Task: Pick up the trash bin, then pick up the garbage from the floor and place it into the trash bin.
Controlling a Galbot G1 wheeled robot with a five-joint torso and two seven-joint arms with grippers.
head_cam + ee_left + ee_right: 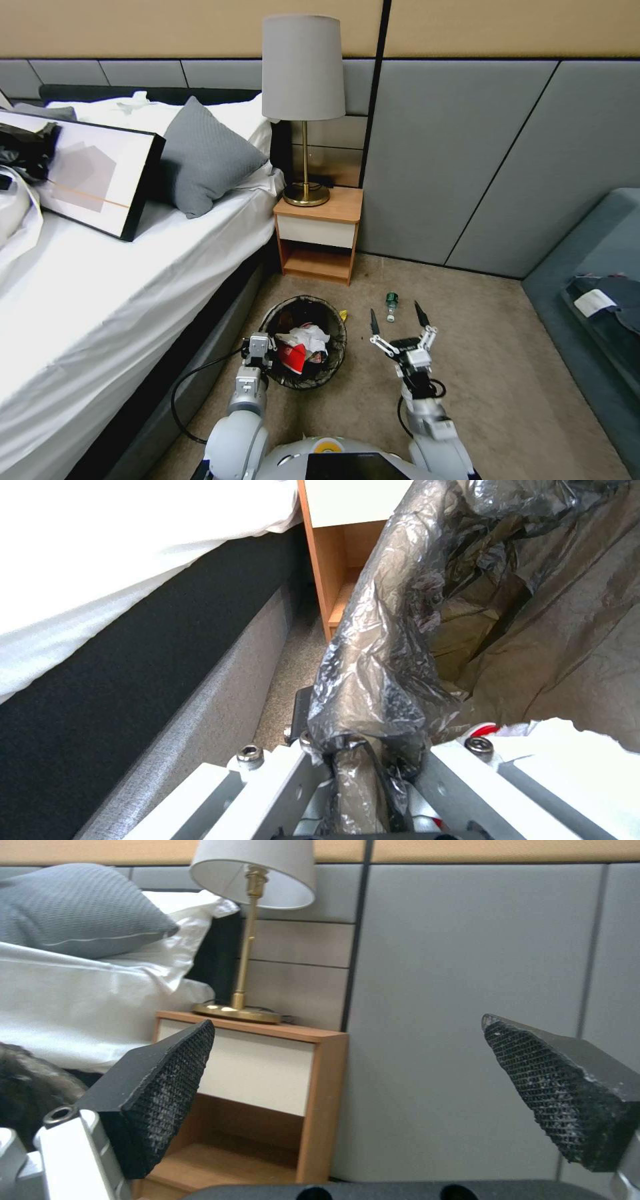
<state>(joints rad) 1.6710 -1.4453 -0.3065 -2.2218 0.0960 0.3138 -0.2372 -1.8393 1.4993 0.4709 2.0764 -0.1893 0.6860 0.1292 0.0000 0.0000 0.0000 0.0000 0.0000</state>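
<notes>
The trash bin (333, 360), lined with a black bag, is by the bed with red-and-white packets and a white tissue wad (308, 337) inside. My left gripper (259, 347) is shut on its near-left rim; the left wrist view shows the bag-covered rim (380, 670) pinched in the left gripper (363, 752). A small clear green-labelled bottle (391, 306) lies on the floor (500, 360) just beyond my right gripper (397, 319), which hovers open with nothing between its fingers. Its pads (167, 1085) stand wide apart. A yellow wrapper (343, 314) peeks out at the bin's far side.
The bed (100, 300) runs along the left, close to the bin. A wooden nightstand (319, 233) with a lamp (303, 100) stands ahead against the grey panelled wall (453, 167). A dark blue-grey seat (593, 300) is at the right. Open carpet lies to the right of the right arm.
</notes>
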